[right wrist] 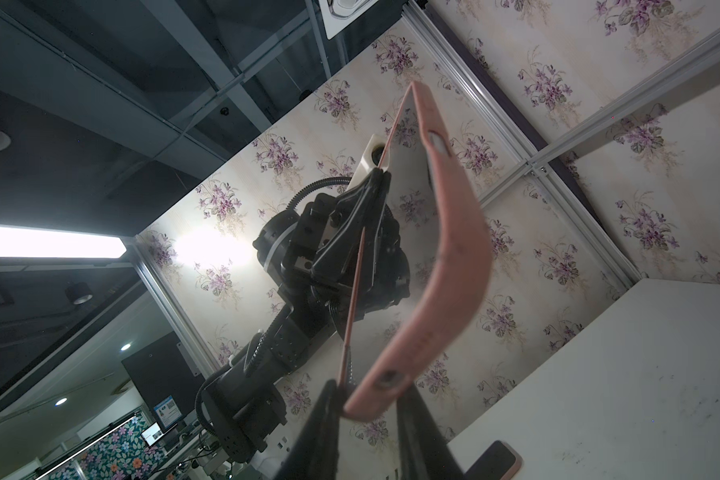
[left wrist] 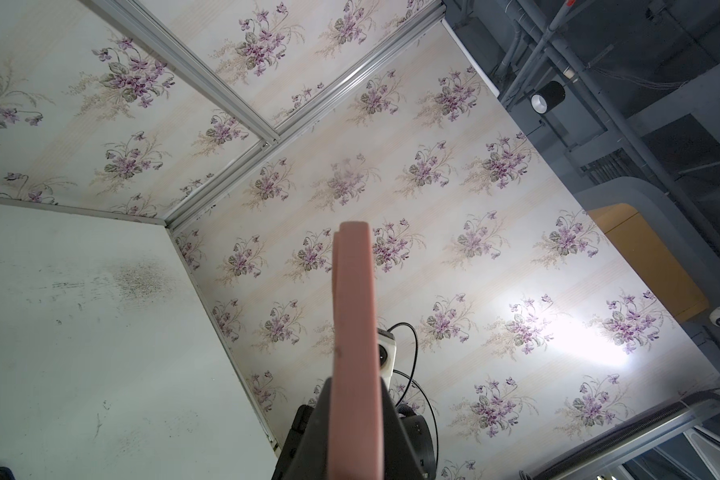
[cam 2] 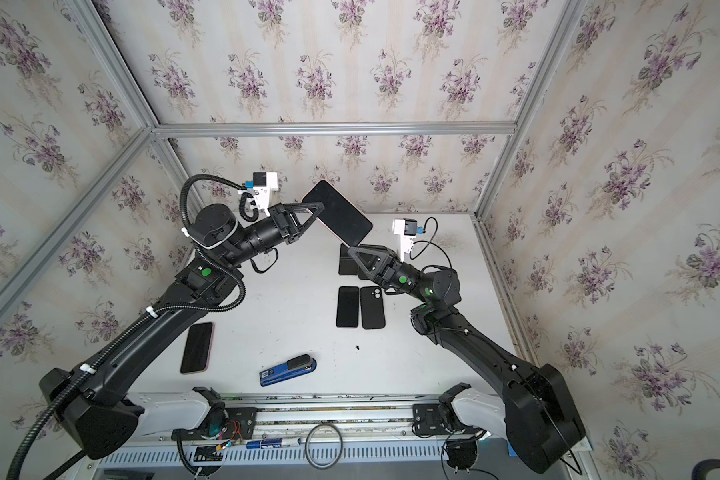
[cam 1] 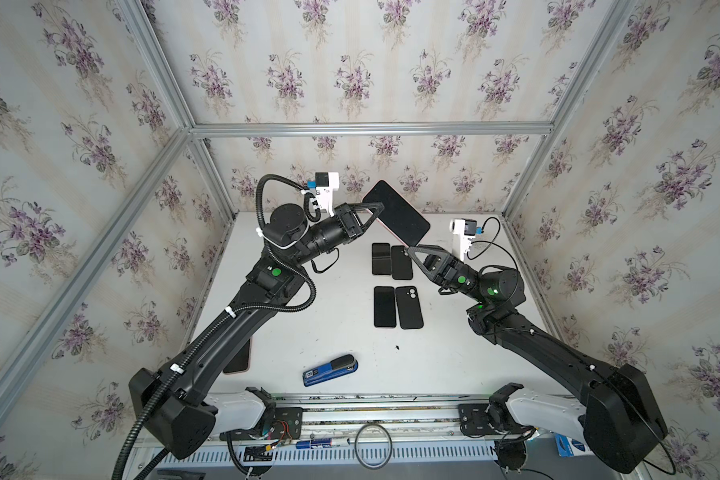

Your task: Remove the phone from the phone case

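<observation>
Right wrist view: we're about to peel. Left hand is clamped on the phone, held up over the desk's far edge. The case is still on it all round, one corner sitting between the right hand's jaws, but we can't tell if they've bitten. Next we need a firm pinch and a steady pull away.

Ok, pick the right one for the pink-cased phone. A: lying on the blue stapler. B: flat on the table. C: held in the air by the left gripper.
C: the left gripper clamps the pink-cased phone by its edge, lifted clear of the table.
</observation>
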### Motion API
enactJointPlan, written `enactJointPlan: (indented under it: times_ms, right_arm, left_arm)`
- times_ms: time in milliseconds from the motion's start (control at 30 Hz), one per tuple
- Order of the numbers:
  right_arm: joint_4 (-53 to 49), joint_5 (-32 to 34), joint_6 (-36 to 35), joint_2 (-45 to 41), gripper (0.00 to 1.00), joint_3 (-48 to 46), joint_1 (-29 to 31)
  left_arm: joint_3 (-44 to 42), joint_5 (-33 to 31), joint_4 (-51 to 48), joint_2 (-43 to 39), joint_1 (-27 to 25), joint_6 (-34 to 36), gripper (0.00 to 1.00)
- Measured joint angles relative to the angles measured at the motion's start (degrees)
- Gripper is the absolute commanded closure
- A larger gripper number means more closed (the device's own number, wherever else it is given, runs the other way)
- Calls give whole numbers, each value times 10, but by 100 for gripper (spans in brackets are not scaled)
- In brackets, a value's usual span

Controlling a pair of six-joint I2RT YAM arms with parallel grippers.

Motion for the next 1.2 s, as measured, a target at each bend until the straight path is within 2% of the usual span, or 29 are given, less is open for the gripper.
enactJointPlan:
  times_ms: [267,400,533,633,733,867,933,967,1000,1100,1200]
  right_arm:
    - [23,-7,13,8,93,0,0]
    - [72,-19,16,27,100,-7,0]
    - [121,-51,-19,48,100,-24,0]
    - [83,-76,-108,39,100,-26,-1]
    - [-46,-75,-251,3,100,-16,-1]
    - [-203,-32,-431,-47,100,-16,1]
    - [-271,10,-483,-68,75,-20,-2]
    - [-297,22,-506,-84,57,-28,-2]
    - [-315,30,-525,-102,48,-36,-1]
    - [-369,58,-567,-159,34,-66,-3]
    - [-417,85,-586,-216,27,-87,-22]
  left_arm:
    - [-3,2,14,0,-1,3,100]
    - [6,10,9,3,-1,2,100]
    - [20,27,-32,7,-1,2,100]
    - [30,39,-62,9,0,-5,100]
    - [40,53,-89,9,0,-10,100]
    - [57,73,-116,9,2,-17,100]
    - [67,92,-119,5,4,-15,100]
    - [69,105,-120,2,8,-13,100]
    - [71,113,-122,1,15,-11,100]
    - [88,130,-144,4,39,12,100]
    - [124,162,-190,11,60,68,100]
